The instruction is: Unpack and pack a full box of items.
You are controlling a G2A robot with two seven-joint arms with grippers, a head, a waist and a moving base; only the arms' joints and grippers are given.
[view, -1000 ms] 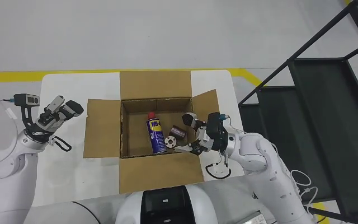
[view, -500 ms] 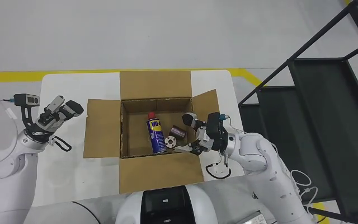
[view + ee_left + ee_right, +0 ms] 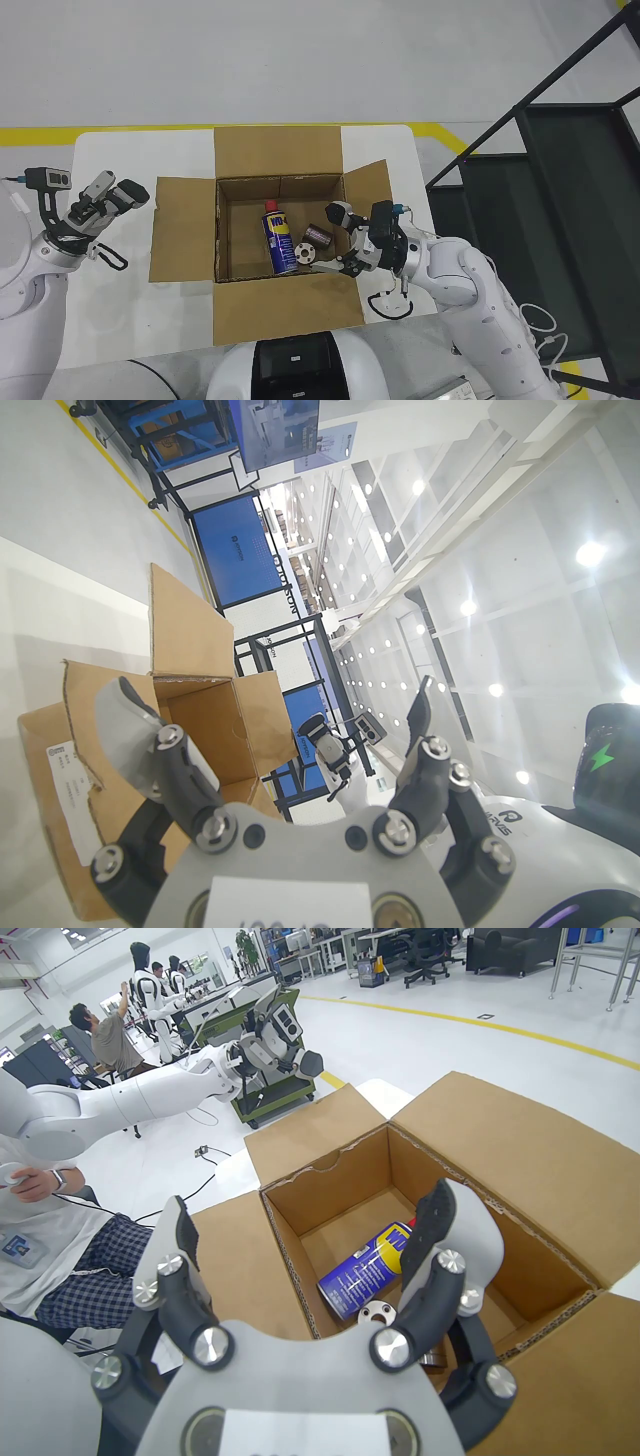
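An open cardboard box [image 3: 183, 228] stands mid-table with its flaps spread. Inside lie a blue and yellow spray can [image 3: 277, 240] with a red cap, a small metal flanged part [image 3: 305, 252] and a dark short cylinder [image 3: 318, 235]. My right gripper [image 3: 336, 240] hangs open over the box's near right corner, just above these parts. In the right wrist view the right gripper [image 3: 307, 1223] frames the spray can [image 3: 367, 1270] and the flanged part [image 3: 377, 1314]. My left gripper [image 3: 116, 191] is held open above the table, left of the box. The left gripper [image 3: 270, 700] points slightly upward, past the box [image 3: 205, 710].
The white table [image 3: 120, 300] has bare room left of the box and along the near edge. A looped cable [image 3: 392, 303] hangs from my right wrist near the box's near right flap. A black metal stair frame [image 3: 560, 150] stands just off the table's right side.
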